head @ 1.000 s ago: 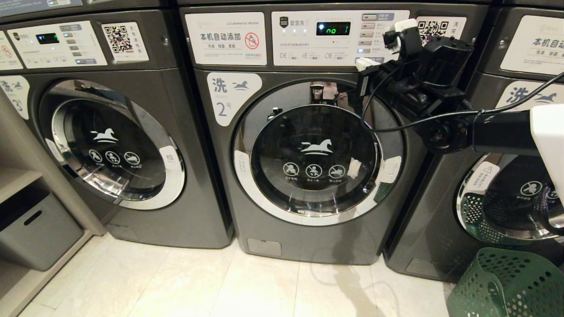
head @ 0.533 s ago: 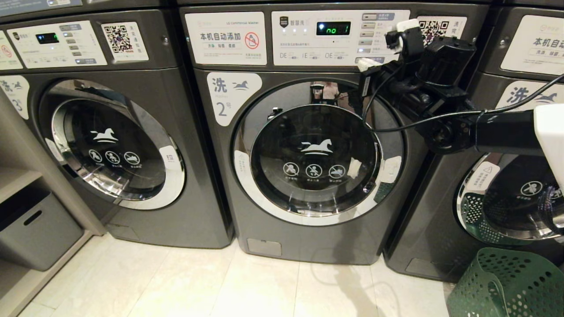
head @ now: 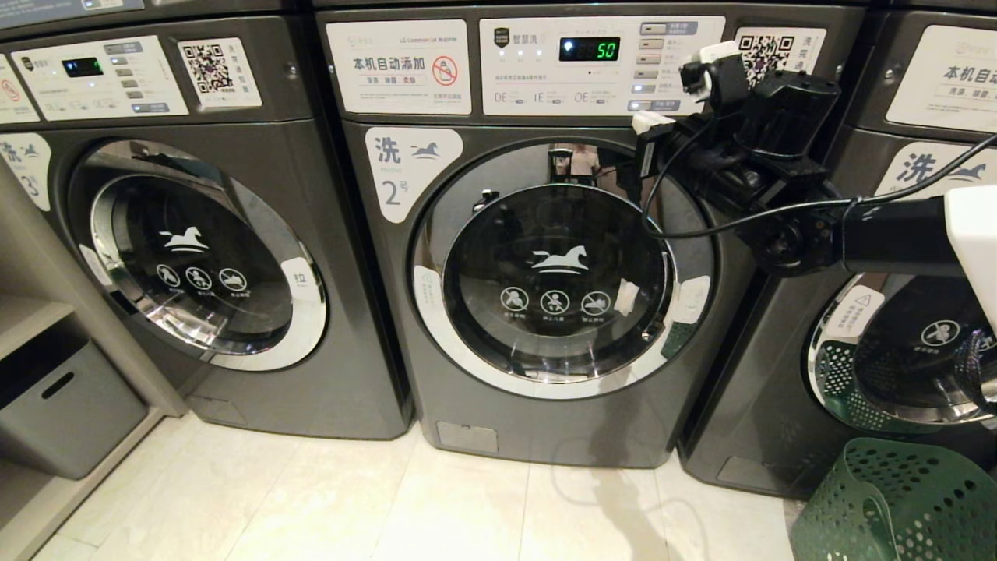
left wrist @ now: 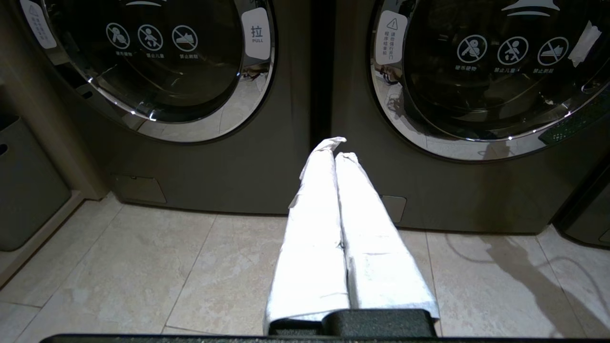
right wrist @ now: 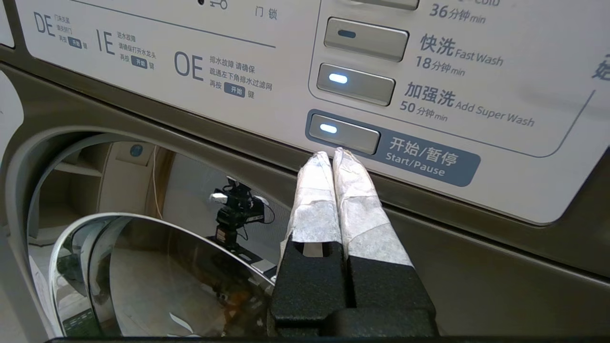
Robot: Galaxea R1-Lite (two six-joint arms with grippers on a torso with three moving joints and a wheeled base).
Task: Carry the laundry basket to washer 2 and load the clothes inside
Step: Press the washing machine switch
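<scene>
Three dark grey washers line the tiled laundry room. Washer 2 (head: 545, 257) stands centre, door closed; the laundry basket (head: 896, 506) sits near right. The right gripper (right wrist: 333, 153), pinched shut and empty, meets the Start/Pause button (right wrist: 343, 133): press squarely, without sliding. The left gripper (left wrist: 336, 147) is held high, shut.

Washer 2 (head: 545, 257): dark grey front-loader, chrome-ringed glass door shut, display reading 50. Its lit Start/Pause button (right wrist: 344, 134) sits just beyond the right gripper (right wrist: 332, 155) tips. Laundry basket (head: 896, 506): dark green, perforated, on floor well below that gripper.
</scene>
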